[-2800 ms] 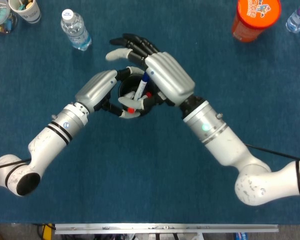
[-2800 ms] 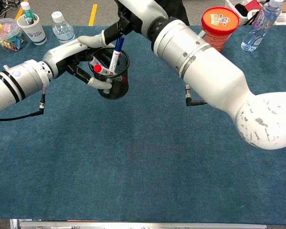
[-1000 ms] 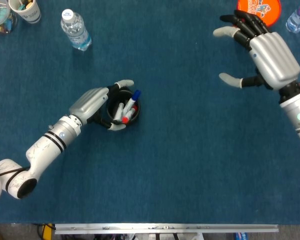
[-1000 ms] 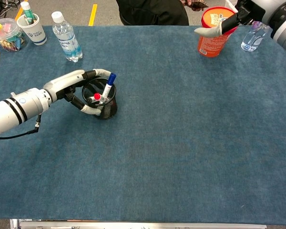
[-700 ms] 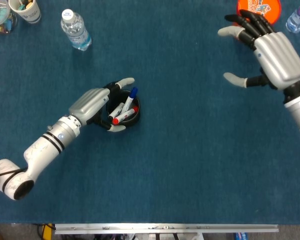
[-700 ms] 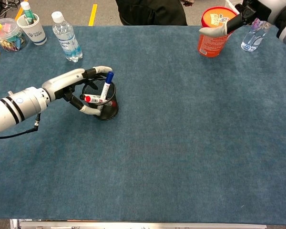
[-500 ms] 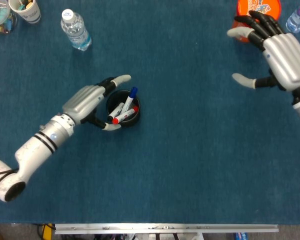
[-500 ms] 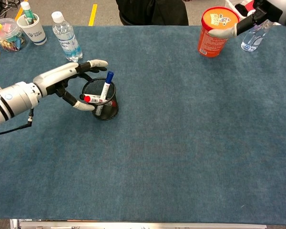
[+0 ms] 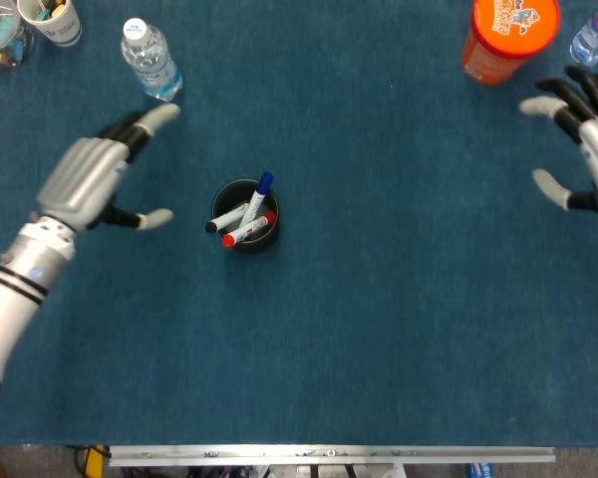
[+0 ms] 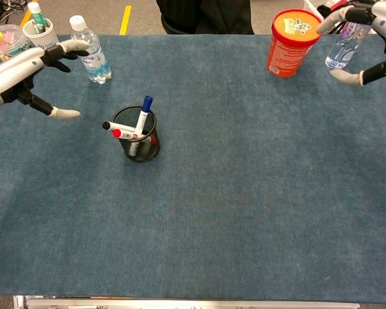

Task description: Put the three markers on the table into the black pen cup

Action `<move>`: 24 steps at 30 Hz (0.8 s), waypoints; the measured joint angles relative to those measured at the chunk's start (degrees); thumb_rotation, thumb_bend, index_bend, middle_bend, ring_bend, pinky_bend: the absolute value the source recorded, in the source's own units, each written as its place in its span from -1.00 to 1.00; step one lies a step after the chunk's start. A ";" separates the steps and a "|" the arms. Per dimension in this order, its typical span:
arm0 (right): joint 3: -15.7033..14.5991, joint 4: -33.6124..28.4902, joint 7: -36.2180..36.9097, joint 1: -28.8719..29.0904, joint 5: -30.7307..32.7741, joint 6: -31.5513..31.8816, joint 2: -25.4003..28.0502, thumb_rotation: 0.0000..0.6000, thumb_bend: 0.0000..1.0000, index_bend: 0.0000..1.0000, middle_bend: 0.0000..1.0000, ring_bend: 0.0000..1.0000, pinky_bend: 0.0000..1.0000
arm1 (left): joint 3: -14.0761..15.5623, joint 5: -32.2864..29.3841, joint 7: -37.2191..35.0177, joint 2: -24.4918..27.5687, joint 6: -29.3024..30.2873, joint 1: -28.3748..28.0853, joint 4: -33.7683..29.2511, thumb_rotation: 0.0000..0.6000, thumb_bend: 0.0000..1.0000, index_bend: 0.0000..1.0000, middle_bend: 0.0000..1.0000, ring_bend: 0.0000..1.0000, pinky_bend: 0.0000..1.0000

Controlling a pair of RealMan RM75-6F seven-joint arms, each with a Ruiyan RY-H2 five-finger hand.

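All three markers sit in the cup, and both robot hands are empty.

Head view: the black pen cup (image 9: 245, 217) holds the blue marker (image 9: 260, 193), red marker (image 9: 244, 234) and black marker (image 9: 227, 218). The left robot hand (image 9: 90, 177) and right robot hand (image 9: 593, 144) have fingers apart, well clear. Best to keep away from the cup so it does not tip.
Chest view: the blue worktop (image 10: 244, 193) carries a water bottle (image 10: 90, 48) far left and an orange tub (image 10: 292, 33) far right.
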 measured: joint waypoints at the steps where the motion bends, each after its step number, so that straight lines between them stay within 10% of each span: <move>1: -0.67 0.19 -0.54 -1.07 -0.16 1.09 -0.41 1.00 -0.42 -0.46 -0.63 -0.88 -0.80 | -0.21 -0.63 1.52 0.10 1.14 0.71 -0.05 1.00 -0.70 -0.97 -0.76 -0.78 -0.61; 24: -4.37 4.46 -5.72 -14.90 -3.19 16.57 -8.70 1.00 -0.42 -0.46 -0.59 -0.88 -0.78 | 0.32 -4.70 23.59 1.40 18.83 15.45 -6.38 1.00 -0.70 -0.94 -0.73 -0.77 -0.62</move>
